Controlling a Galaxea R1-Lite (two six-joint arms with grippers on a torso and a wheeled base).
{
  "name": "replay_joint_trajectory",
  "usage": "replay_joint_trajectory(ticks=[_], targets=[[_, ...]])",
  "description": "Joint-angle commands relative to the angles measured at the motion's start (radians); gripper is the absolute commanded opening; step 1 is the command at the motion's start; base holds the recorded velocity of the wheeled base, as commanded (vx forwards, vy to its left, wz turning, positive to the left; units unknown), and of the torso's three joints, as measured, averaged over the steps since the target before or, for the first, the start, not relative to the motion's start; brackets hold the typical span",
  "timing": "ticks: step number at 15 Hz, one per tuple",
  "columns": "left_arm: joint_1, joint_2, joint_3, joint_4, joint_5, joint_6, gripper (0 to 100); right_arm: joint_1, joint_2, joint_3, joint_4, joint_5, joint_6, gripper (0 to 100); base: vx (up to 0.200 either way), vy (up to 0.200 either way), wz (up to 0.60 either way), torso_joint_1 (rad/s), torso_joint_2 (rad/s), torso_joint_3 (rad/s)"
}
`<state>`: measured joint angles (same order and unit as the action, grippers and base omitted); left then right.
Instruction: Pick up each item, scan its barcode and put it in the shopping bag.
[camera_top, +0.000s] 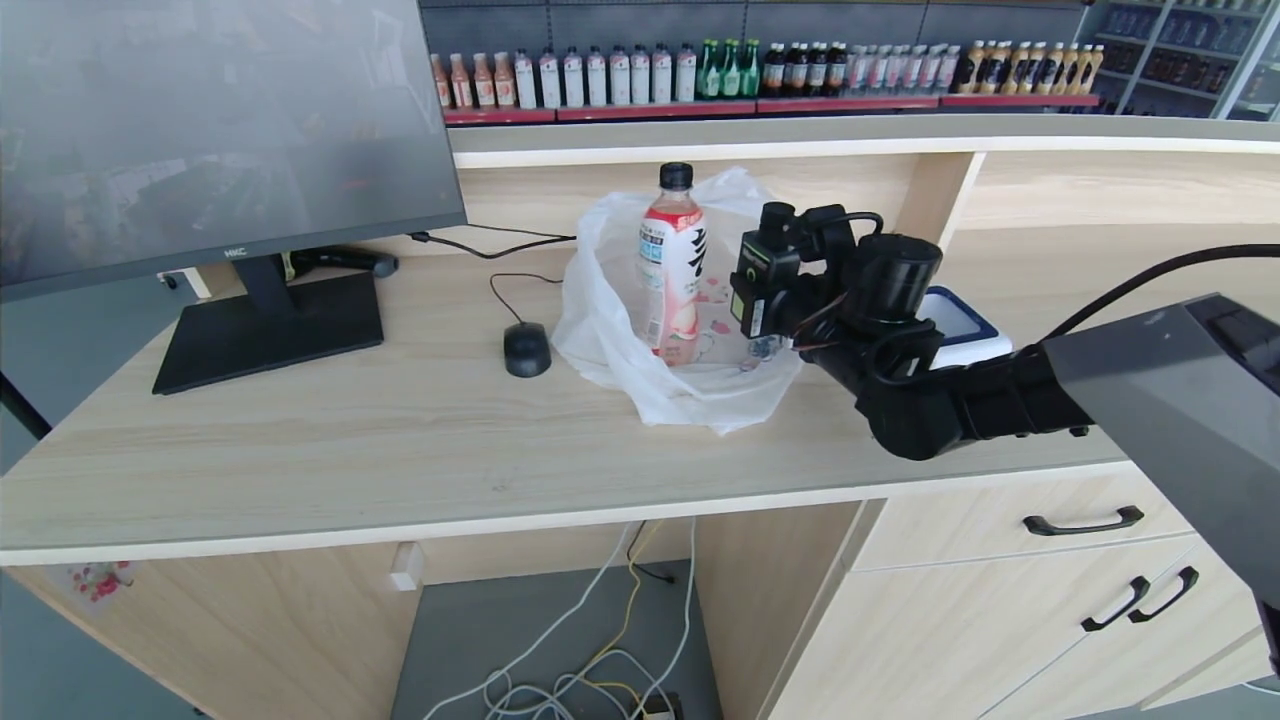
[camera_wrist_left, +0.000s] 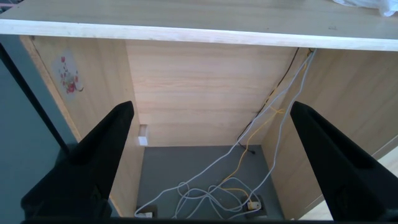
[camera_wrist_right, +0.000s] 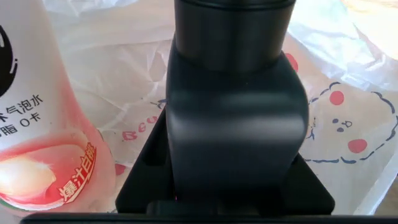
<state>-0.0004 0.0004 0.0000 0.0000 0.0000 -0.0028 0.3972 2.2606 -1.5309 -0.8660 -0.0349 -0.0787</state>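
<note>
Left pincer (camera_wrist_left: 211, 109) stands wide open; right arm (camera_top: 960, 405) stretches forward, wrist angled left.

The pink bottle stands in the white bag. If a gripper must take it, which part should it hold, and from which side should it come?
Probably the upper body just below the shoulder of the bottle, coming from the front. The bottle stands upright and is round and slim there. The shopping bag rises behind and beside it, while the bag's front rim lies low.
</note>
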Motion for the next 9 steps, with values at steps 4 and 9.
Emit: replay_joint_trajectory(ticks=[4, 9], targets=[[0.0, 0.0, 0.0, 0.0, 0.0, 0.0, 100, 0.002, 0.039, 0.0, -0.001, -0.002, 0.0, 0, 0.0, 0.0, 0.0, 0.0, 0.0, 0.0], [-0.001, 0.0, 0.0, 0.0, 0.0, 0.0, 100, 0.0, 0.057, -0.008, -0.001, 0.0, 0.002, 0, 0.0, 0.0, 0.0, 0.0, 0.0, 0.0]])
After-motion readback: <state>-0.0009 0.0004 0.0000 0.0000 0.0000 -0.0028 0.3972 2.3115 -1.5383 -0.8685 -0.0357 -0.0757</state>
